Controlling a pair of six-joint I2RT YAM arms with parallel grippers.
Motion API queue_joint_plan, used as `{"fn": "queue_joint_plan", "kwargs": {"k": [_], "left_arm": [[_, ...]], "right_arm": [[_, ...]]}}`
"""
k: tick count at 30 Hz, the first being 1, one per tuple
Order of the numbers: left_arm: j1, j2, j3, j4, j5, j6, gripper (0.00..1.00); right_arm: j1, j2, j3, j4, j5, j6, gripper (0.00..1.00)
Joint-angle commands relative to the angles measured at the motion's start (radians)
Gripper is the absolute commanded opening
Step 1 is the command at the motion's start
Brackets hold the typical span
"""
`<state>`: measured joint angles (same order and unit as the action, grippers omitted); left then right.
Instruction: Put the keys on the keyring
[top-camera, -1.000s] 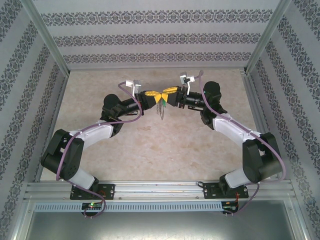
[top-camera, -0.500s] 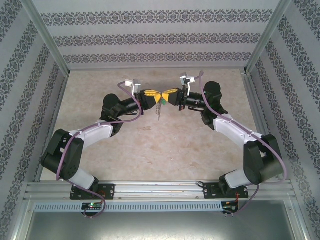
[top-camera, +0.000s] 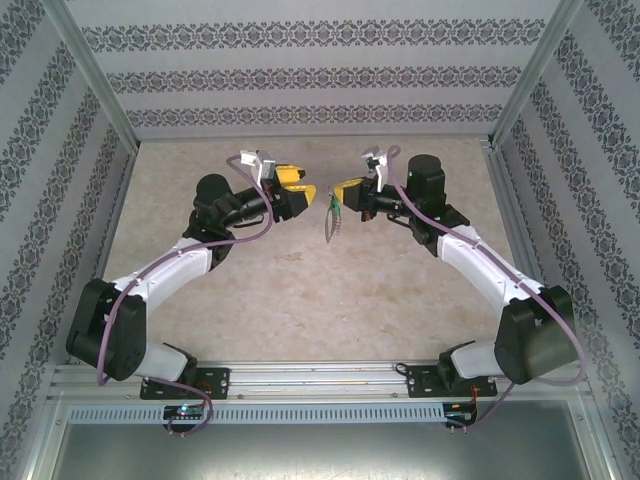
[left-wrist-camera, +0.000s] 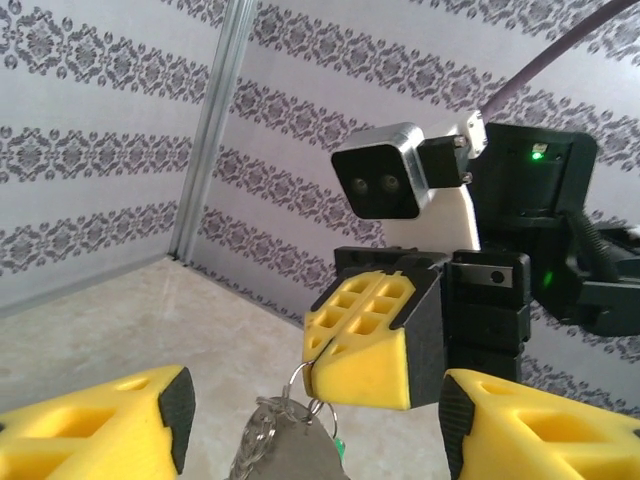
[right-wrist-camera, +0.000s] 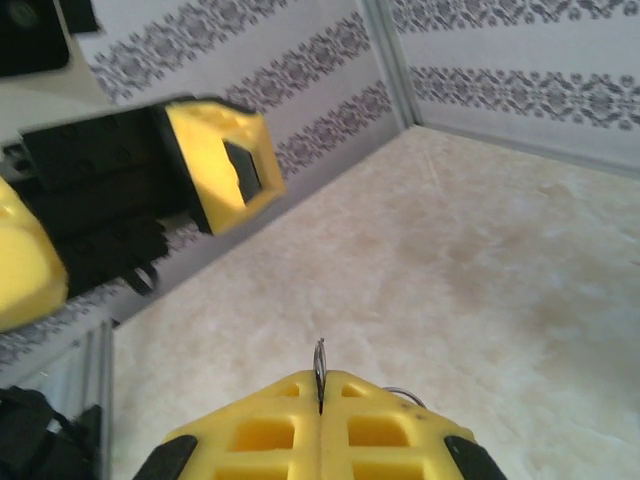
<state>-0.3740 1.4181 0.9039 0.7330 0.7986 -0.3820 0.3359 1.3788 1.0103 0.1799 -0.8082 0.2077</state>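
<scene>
The keyring (top-camera: 331, 222), a grey metal loop with small rings, hangs in the air above the middle of the table. My right gripper (top-camera: 339, 193) is shut on its thin top ring (right-wrist-camera: 320, 372). The key's green head (left-wrist-camera: 338, 447) peeks out beside the hanging metal pieces (left-wrist-camera: 285, 445); the blade is hard to make out. My left gripper (top-camera: 303, 188) stands open just left of the keyring, not touching it. Its yellow fingers (left-wrist-camera: 110, 420) sit wide apart, either side of the dangling metal in the left wrist view.
The beige table (top-camera: 300, 290) is walled in by patterned panels (top-camera: 320, 75) and metal posts (top-camera: 95, 75). Both arms reach toward the far middle, their grippers facing each other a short gap apart. A metal rail (top-camera: 320, 378) runs along the near edge.
My left gripper opened, let go of the keyring and drew back to the left. The keyring now hangs from the shut right gripper alone, slightly further right.
</scene>
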Motion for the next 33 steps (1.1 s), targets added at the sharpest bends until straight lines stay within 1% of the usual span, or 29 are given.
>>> {"fn": "queue_joint_plan", "kwargs": {"k": [1,7,13,15,17,20,27,33], "left_arm": [[0.016,-0.017,0.057,-0.195,-0.003,0.116,0.69],[0.025,0.040,0.150,-0.409,0.037,0.237,0.71],[0.035,0.109,0.284,-0.615,0.116,0.341,0.70],[0.036,0.135,0.338,-0.698,0.131,0.383,0.67],[0.039,0.159,0.379,-0.746,0.160,0.401,0.64],[0.040,0.189,0.426,-0.792,0.212,0.415,0.59],[0.062,0.221,0.477,-0.810,0.289,0.402,0.60],[0.064,0.263,0.521,-0.804,0.346,0.381,0.55]], "right_arm": [[-0.005,-0.014,0.061,-0.131,0.074,-0.162,0.00],[-0.006,0.038,0.161,-0.270,0.097,-0.290,0.00],[-0.008,0.072,0.242,-0.341,0.050,-0.343,0.00],[-0.007,0.089,0.268,-0.357,0.029,-0.347,0.00],[-0.005,0.103,0.284,-0.370,0.011,-0.351,0.00],[-0.001,0.113,0.295,-0.390,-0.008,-0.361,0.00],[-0.001,0.108,0.281,-0.407,-0.029,-0.378,0.00],[0.000,0.112,0.290,-0.406,-0.080,-0.371,0.00]]}}
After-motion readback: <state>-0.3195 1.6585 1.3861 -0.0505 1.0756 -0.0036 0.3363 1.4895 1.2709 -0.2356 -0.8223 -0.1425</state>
